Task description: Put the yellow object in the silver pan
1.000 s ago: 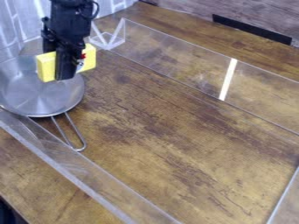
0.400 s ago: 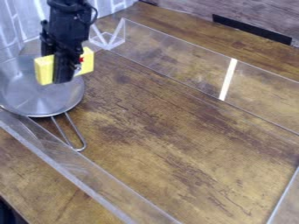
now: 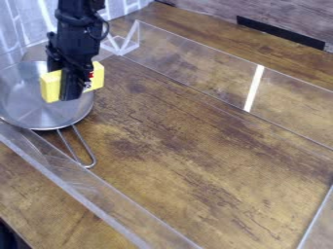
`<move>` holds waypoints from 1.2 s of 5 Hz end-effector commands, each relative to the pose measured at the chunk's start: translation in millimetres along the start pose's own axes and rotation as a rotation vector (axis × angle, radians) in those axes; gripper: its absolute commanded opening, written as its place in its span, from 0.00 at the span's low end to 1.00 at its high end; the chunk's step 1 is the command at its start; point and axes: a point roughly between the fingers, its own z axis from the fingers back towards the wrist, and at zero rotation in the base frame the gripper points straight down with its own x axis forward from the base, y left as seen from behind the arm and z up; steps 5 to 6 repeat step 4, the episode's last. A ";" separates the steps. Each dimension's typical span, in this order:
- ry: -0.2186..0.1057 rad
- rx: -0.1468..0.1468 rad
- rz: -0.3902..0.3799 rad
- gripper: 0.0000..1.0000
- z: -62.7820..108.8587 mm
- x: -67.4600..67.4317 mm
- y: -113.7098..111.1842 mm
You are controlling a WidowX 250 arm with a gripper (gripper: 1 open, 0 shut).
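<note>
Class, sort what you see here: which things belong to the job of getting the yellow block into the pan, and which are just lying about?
Belongs to the job:
- yellow block, held in the tool
- silver pan

Just there:
- wooden table
- clear folded stand behind the pan

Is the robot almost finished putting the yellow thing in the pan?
Nearly. Done: the yellow block is picked up and carried over the silver pan. In hand: the gripper is shut on the block, holding it low over the pan. Whether it touches the pan can't be told. Left: letting go so the block rests inside.
</note>
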 end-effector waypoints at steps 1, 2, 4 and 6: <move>-0.030 0.027 0.010 0.00 8.9 0.3 3.0; -0.028 0.026 0.012 0.00 8.8 0.4 0.7; -0.028 0.021 0.019 0.00 11.8 0.3 -3.0; -0.028 0.021 0.019 0.00 11.8 0.3 -3.0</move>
